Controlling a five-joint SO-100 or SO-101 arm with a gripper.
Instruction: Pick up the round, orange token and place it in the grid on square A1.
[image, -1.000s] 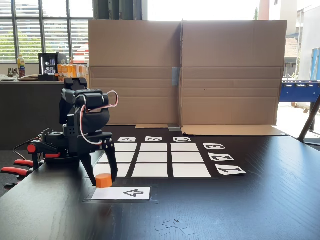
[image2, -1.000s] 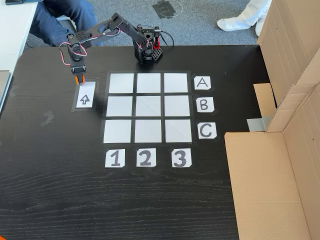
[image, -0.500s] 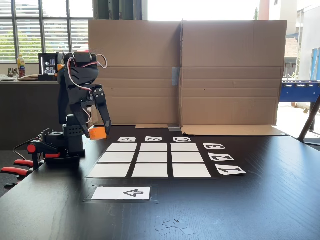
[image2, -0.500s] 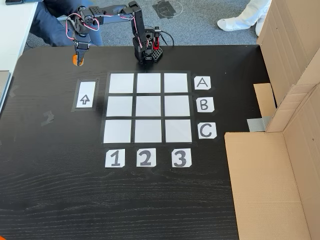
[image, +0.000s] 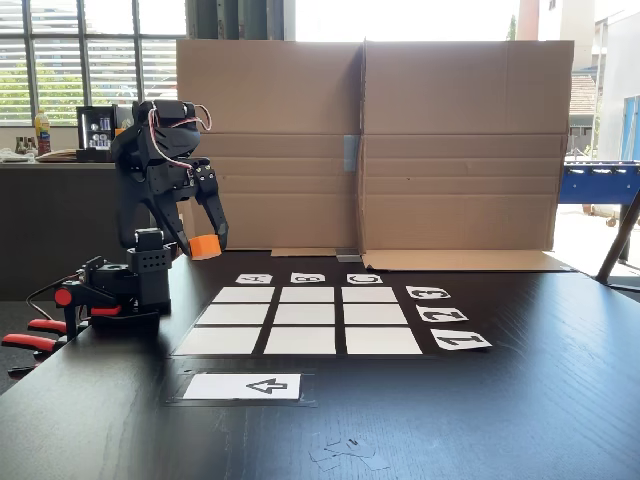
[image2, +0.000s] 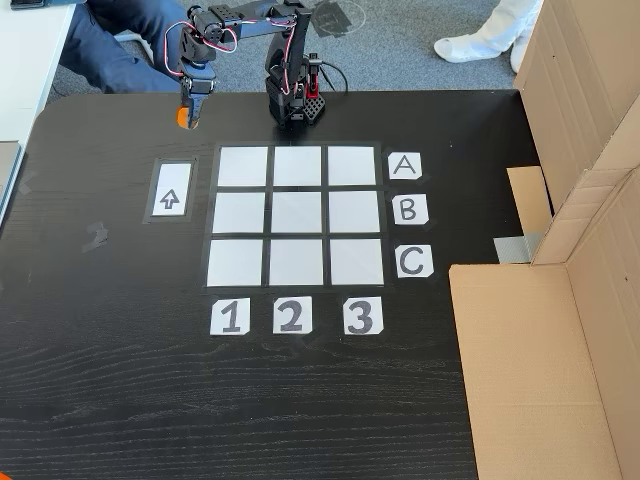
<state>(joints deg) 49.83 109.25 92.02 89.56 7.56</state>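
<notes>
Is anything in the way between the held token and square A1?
Nothing visible. The gripper holds the token above bare table, left of the grid in the view from above. Square A1 is empty, and only black tabletop lies between them.

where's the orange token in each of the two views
In a fixed view, from table level: the token is at left, held in the hand, raised above the table, left of the grid.
In a fixed view, from above: the token is at upper left, in the hand, over bare table beyond the arrow card.
Shared landmark: the arrow card, beside the grid's column 1.
</notes>
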